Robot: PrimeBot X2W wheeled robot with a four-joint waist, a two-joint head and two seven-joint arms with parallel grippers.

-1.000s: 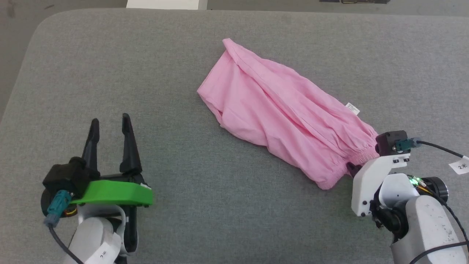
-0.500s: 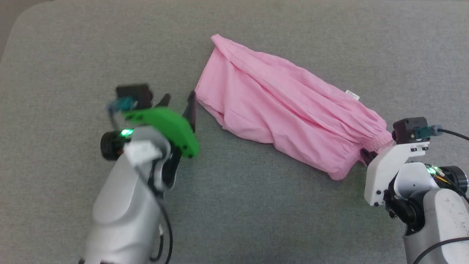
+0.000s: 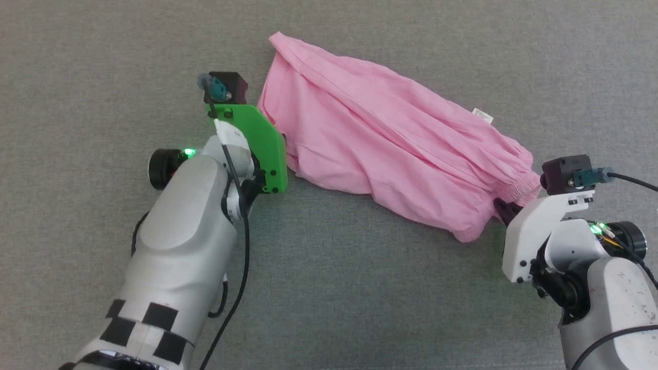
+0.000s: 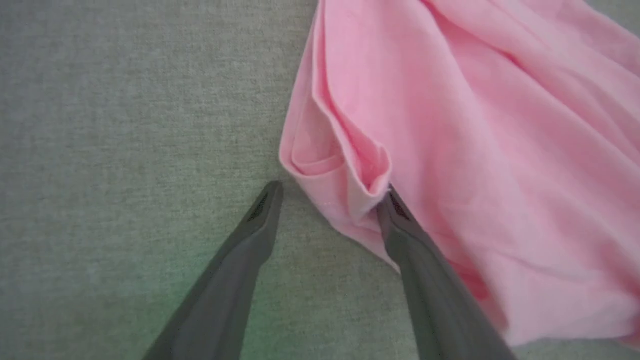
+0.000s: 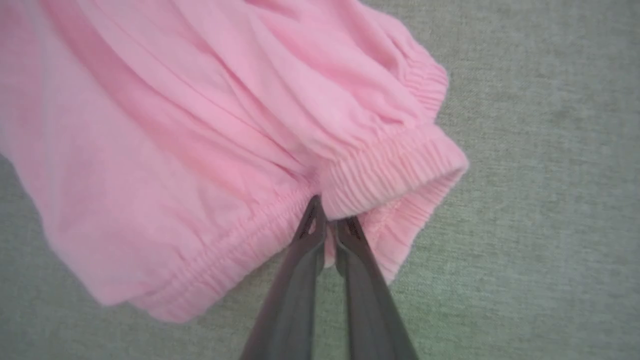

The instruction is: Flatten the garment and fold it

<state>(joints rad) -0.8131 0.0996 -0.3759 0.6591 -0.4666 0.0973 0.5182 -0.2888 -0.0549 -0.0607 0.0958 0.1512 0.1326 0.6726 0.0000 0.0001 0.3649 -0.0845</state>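
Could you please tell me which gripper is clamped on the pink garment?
The right gripper, shut on the elastic edge of the light-pink knit garment; the left gripper stands open at its plain hem.

The left arm had a glossy pale-grey forearm shell [image 3: 180, 231] with black squares on a white band [image 3: 139, 329], a small green light [image 3: 189, 152] beside a round black knob [image 3: 160, 168], a thin black cable [image 3: 241, 257], and a bright green flat plastic bracket [image 3: 259, 146] bearing a boxy black wrist camera [image 3: 229, 87] with a teal plug [image 3: 218, 93]. The right arm's speckled grey forearm shell [image 3: 611, 308] carried a white plastic bracket [image 3: 534, 226] dotted with black screws [image 3: 523, 263] and a second black camera box [image 3: 563, 173] with its own teal connector [image 3: 586, 178]. The left gripper [image 4: 331, 190] and the right gripper [image 5: 332, 215] each had two long, dark grey, tapering fingers [image 4: 235, 280].
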